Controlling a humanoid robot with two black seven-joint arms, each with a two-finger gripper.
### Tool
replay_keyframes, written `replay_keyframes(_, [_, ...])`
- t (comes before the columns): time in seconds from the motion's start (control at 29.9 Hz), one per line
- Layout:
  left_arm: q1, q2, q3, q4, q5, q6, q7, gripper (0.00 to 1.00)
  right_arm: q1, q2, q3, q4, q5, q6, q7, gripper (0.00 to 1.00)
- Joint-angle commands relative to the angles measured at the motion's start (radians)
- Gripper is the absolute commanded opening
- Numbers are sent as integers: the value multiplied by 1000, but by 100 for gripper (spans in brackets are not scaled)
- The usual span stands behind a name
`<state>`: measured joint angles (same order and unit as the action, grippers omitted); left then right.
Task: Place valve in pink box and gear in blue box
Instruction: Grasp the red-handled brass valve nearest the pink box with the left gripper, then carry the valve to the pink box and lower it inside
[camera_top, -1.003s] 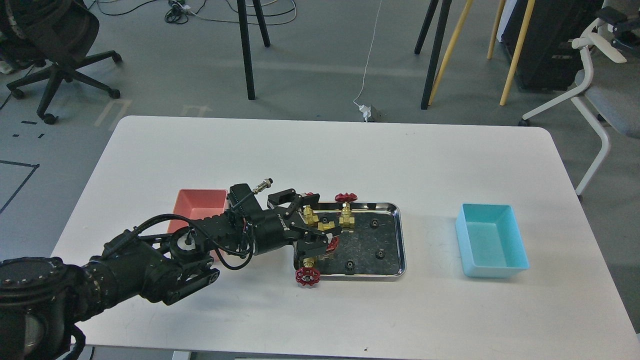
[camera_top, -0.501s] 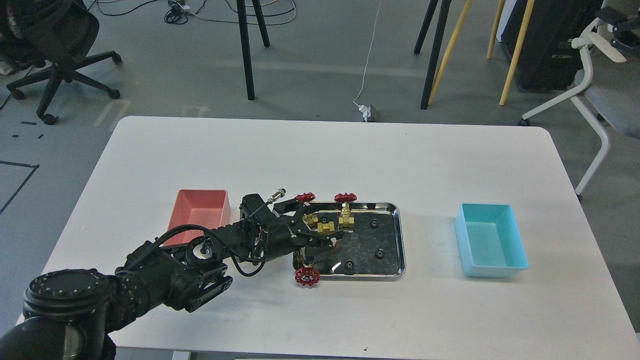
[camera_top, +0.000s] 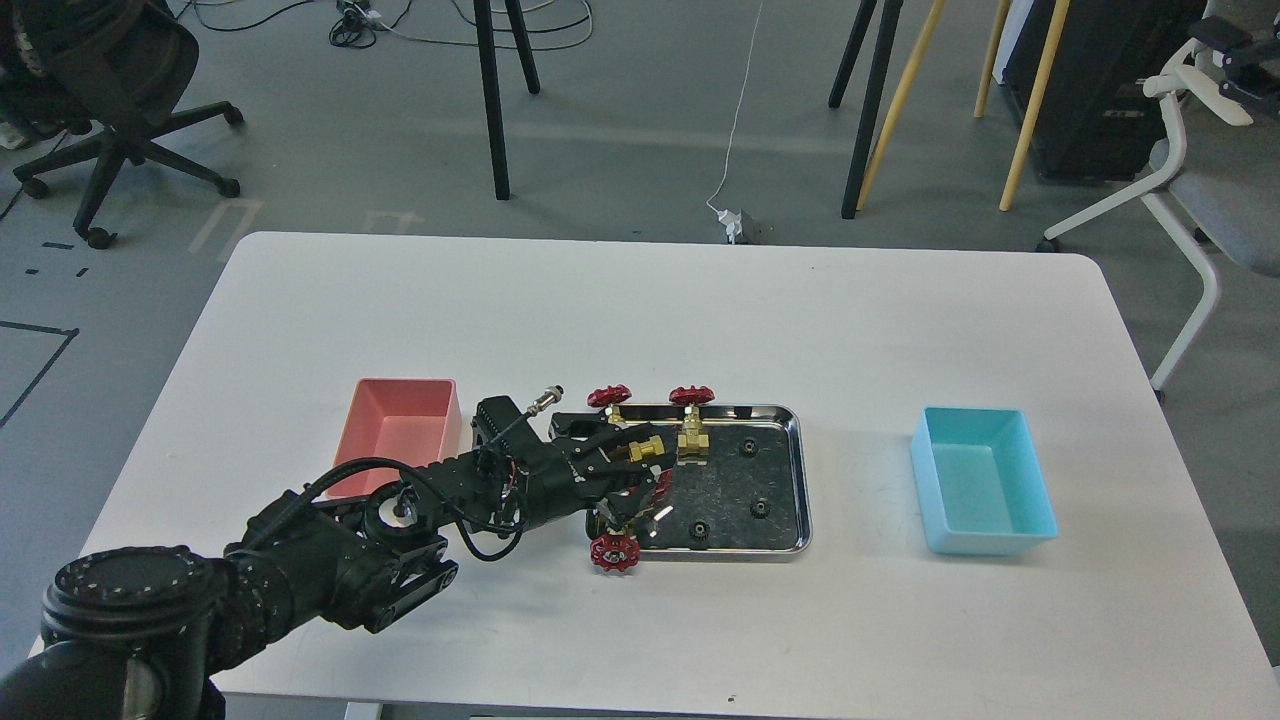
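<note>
A steel tray in the middle of the table holds several brass valves with red handwheels and tiny black gears. My left gripper reaches into the tray's left part, and its two fingers sit close on either side of the brass body of one valve. Other valves stand at the tray's back edge and hang over its front left corner. Gears lie at the right and front. The pink box is left of the tray, partly behind my arm. The blue box is at the right. Both boxes look empty.
The white table ends in a front edge close below my arm. Beyond its far edge stand chairs, tripod legs and floor cables. My right arm is out of view.
My left gripper has sunk lower into the tray's left part and its fingers have narrowed from wide open to close around a valve's brass body.
</note>
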<state>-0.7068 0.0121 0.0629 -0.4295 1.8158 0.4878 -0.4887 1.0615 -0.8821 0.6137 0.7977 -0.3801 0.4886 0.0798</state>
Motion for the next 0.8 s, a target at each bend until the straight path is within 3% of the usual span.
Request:
replay_keyframes(0.0, [6, -1, -2, -6, 0, 1, 0, 30, 0, 0, -2, 0, 0, 0, 0, 99])
replay_keyframes(0.17, [0, 2, -11, -26, -1, 1, 0, 24, -1, 2, -2, -20, 0, 0, 0, 99])
replay_keyframes(0.43, [-29, 113, -38, -204, -170, -2, 0, 25, 0, 12, -2, -26, -16, 0, 0, 99])
replay_keyframes(0.77, [-36, 480, -78, -452, -257, -12, 0, 26, 77, 64, -2, -123, -17, 0, -2, 99])
